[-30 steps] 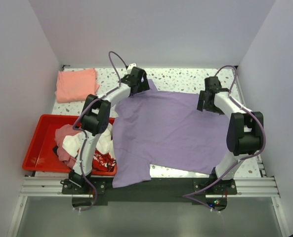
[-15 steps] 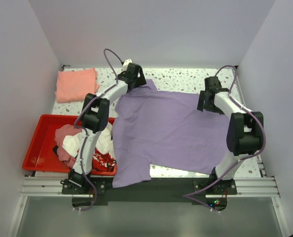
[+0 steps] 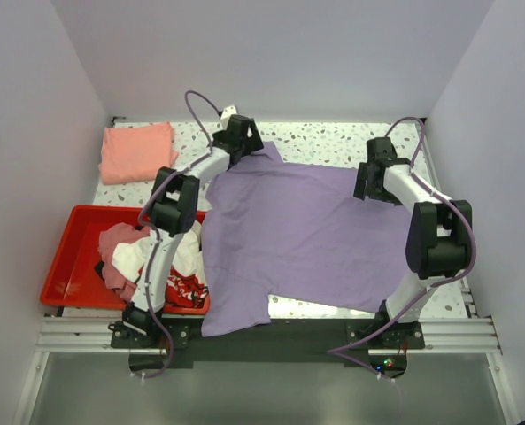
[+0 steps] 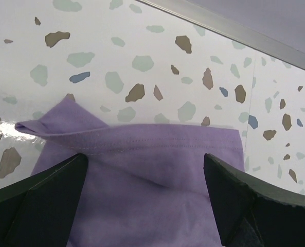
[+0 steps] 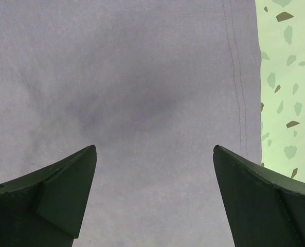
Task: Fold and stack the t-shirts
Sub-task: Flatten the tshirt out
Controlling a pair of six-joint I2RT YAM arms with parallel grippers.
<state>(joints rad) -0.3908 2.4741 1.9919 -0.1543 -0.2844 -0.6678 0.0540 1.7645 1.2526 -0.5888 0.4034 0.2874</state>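
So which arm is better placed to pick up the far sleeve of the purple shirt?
Left, most likely: the left gripper hangs open right over that sleeve, while the right gripper is open over the purple shirt at its other end.

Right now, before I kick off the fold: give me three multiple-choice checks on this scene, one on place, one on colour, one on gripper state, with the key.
1. Where on the table does the folded salmon-pink t-shirt lie?
A. far-left corner
B. near-right corner
C. middle

2. What colour is the spread-out t-shirt between the arms?
A. white
B. green
C. lavender-purple

3. How do the left gripper and right gripper stand?
A. both shut on cloth
B. both open, holding nothing
C. left open, right shut

Key:
1 A: the top view shows it by the far and left walls.
2 C: all three views show purple cloth.
3 B: in each wrist view the fingers stand wide apart above the cloth, with nothing pinched.
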